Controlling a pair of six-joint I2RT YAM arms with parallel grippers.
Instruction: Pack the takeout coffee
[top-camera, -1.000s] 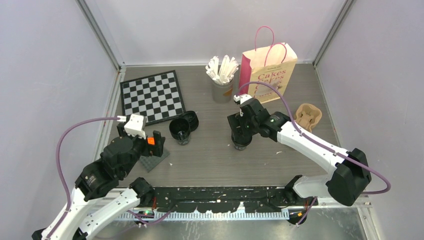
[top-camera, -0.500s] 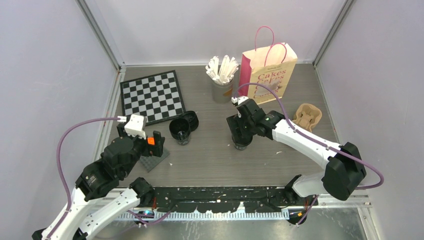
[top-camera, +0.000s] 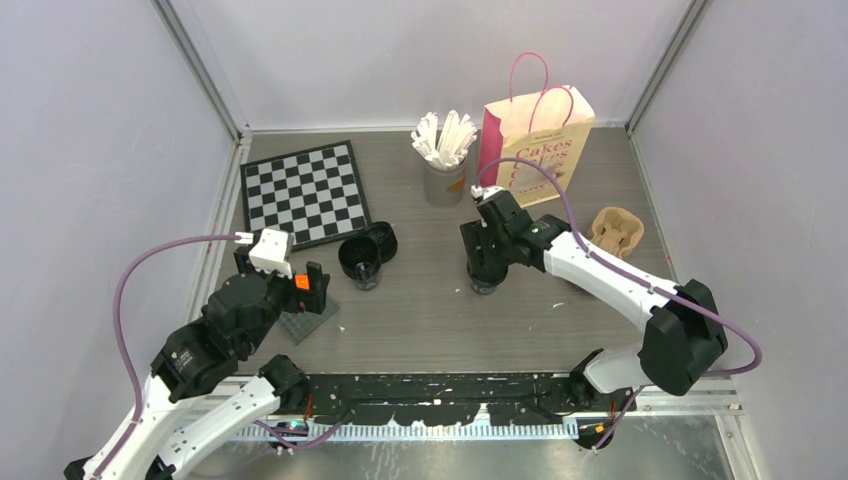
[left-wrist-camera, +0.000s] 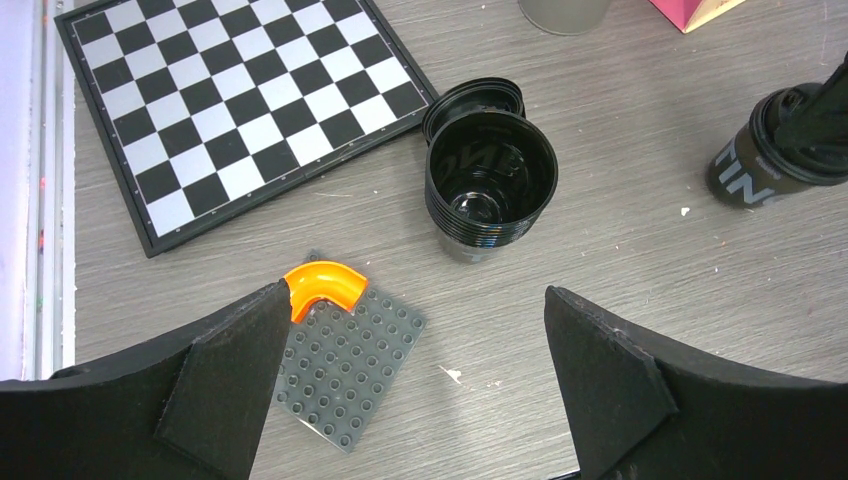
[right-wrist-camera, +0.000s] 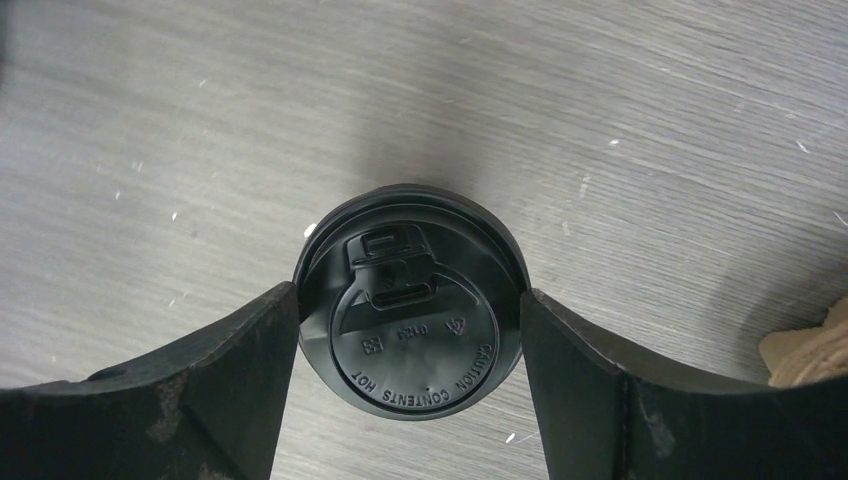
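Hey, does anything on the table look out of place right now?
A stack of black cups by the chessboard stands open, lids lying beside it; the other cup is lidded. The grey studded plate with an orange curved piece seems unrelated to coffee.

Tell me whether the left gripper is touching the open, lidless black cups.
Apart. The left wrist view shows bare table between the left gripper and the open cups.

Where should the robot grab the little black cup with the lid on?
Just under the lid, one finger on each side, coming straight down from above. The cup stands upright and is round, so opposite sides pinch evenly.
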